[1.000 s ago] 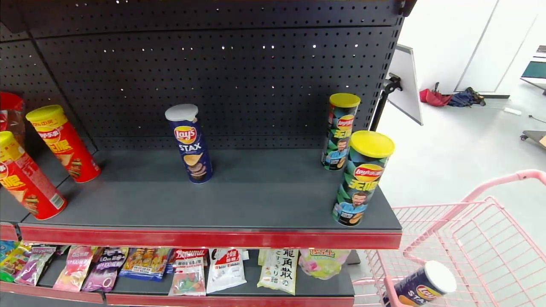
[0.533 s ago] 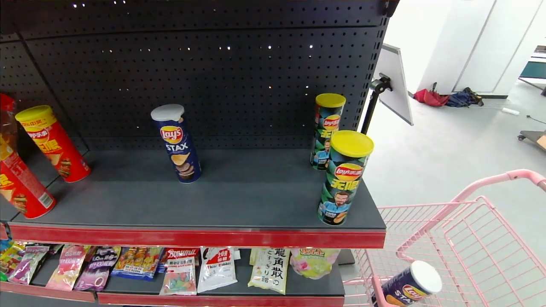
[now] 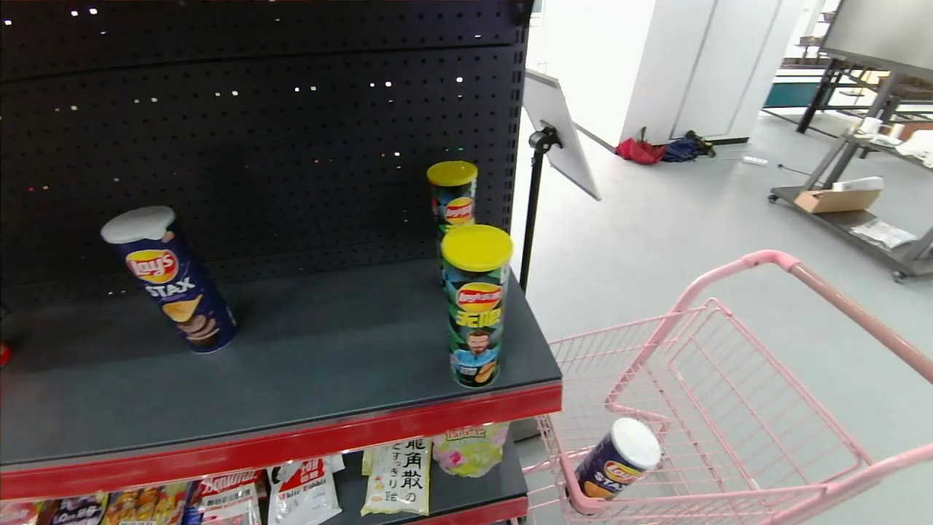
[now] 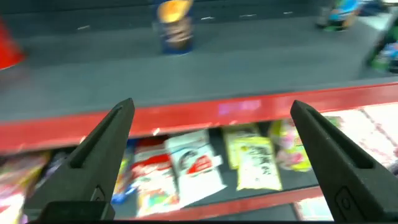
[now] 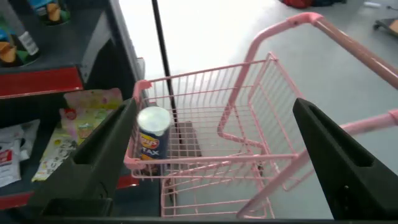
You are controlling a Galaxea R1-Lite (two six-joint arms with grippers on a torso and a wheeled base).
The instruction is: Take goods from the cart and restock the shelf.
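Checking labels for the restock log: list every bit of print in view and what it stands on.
Standing blue can on the shelf: brand logo, white capitals, readable.
Front yellow-lidded can: brand logo, yellow characters.
Tilted blue can in the cart: logo, word partly hidden.
Pale pouch below: black characters; other pouches too small.

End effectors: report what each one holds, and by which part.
Nothing is held. The left end effector is open before the red shelf edge; the right end effector is open facing the pink cart, where the blue can lies untouched.
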